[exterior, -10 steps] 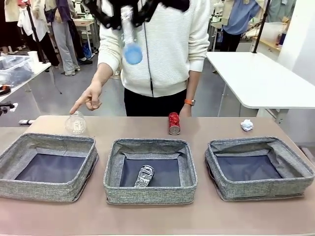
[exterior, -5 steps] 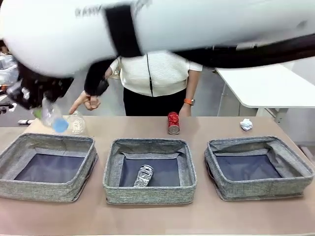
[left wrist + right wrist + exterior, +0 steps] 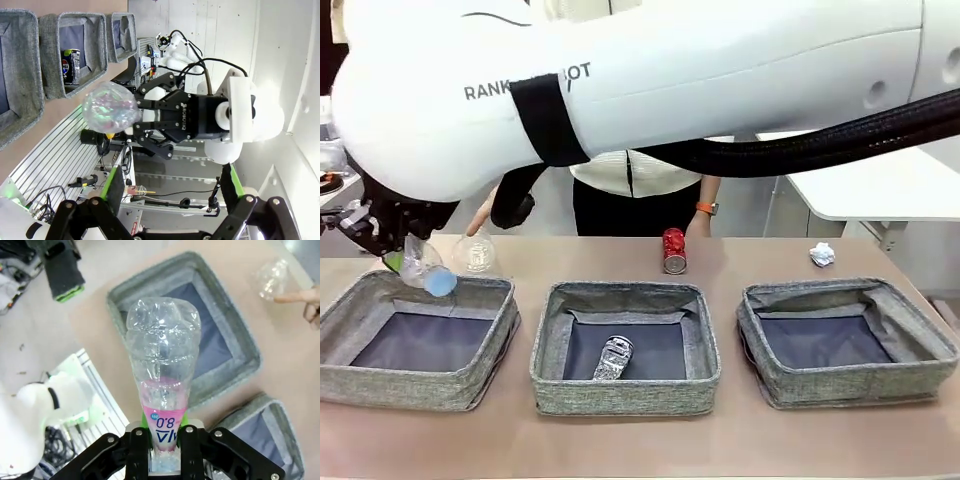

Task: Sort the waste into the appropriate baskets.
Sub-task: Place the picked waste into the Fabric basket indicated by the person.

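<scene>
Right pincer (image 3: pixel 164 430) grips the clear plastic bottle (image 3: pixel 162 360) over the basket (image 3: pixel 410 382) at lower left. Left pincer (image 3: pixel 170 169) hangs released.

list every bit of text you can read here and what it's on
"RANK" then "BOT", a black band between: on the right arm.
"ROBOTIQ", sideways: on the right tool.
"8.0" as it shows: on the label of the clear plastic bottle.
Too small to read: print on the red soda can and the crushed can.

Grey woven baskets (image 3: pixel 620 395), red can (image 3: pixel 673 250)
</scene>
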`<state>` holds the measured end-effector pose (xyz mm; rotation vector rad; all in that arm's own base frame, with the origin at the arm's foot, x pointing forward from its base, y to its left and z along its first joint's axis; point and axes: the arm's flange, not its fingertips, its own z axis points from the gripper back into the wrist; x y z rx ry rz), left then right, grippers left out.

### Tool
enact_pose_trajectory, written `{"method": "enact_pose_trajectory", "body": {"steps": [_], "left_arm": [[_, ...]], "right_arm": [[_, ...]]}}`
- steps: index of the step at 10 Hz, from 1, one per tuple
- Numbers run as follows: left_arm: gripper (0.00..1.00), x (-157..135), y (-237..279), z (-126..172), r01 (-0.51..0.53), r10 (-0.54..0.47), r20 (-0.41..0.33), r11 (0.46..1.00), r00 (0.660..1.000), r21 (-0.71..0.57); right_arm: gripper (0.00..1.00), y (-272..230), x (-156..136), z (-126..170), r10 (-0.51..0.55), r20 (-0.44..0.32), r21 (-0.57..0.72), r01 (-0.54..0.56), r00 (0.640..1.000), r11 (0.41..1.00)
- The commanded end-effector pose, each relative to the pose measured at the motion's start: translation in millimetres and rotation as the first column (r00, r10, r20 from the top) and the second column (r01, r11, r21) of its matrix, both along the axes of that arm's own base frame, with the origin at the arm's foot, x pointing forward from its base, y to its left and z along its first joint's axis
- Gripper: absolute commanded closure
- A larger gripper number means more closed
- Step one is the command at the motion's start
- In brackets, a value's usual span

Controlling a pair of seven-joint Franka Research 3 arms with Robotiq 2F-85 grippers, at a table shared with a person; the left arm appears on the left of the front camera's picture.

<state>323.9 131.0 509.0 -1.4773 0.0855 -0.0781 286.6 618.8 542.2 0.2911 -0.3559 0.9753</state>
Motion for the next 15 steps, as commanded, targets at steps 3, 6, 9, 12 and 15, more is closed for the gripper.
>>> {"method": "enact_pose_trajectory", "body": {"steps": [3,6,9,12,15], "left_arm": [[0.00,0.5,-0.8,2.1,-0.007,0.007,0.011,1.000,1.000,-0.008],[0.00,0.0,0.0,-0.1,0.000,0.000,0.000,1.000,1.000,0.000],[0.00,-18.4,129.7,1.3,-0.159,0.163,0.000,0.956,0.987,0.245],[0.00,-32.2,145.2,-24.6,-0.228,0.243,-0.067,0.957,0.968,0.180],[0.00,-36.7,159.8,-32.7,-0.229,0.252,-0.093,0.952,0.963,0.205]], "right_arm": [[0.79,-8.2,29.7,-82.5,0.129,-0.030,0.199,-0.121,0.991,0.973],[0.79,-14.3,32.2,-99.3,0.072,-0.044,0.173,-0.063,0.996,0.983],[0.79,-14.6,34.1,-99.2,0.073,-0.051,0.176,-0.063,0.996,0.982],[0.79,-11.3,37.4,-104.9,0.036,-0.034,0.173,-0.029,0.999,0.984],[0.79,-15.8,40.5,-106.1,0.014,-0.029,0.202,-0.008,0.999,0.979]]}}
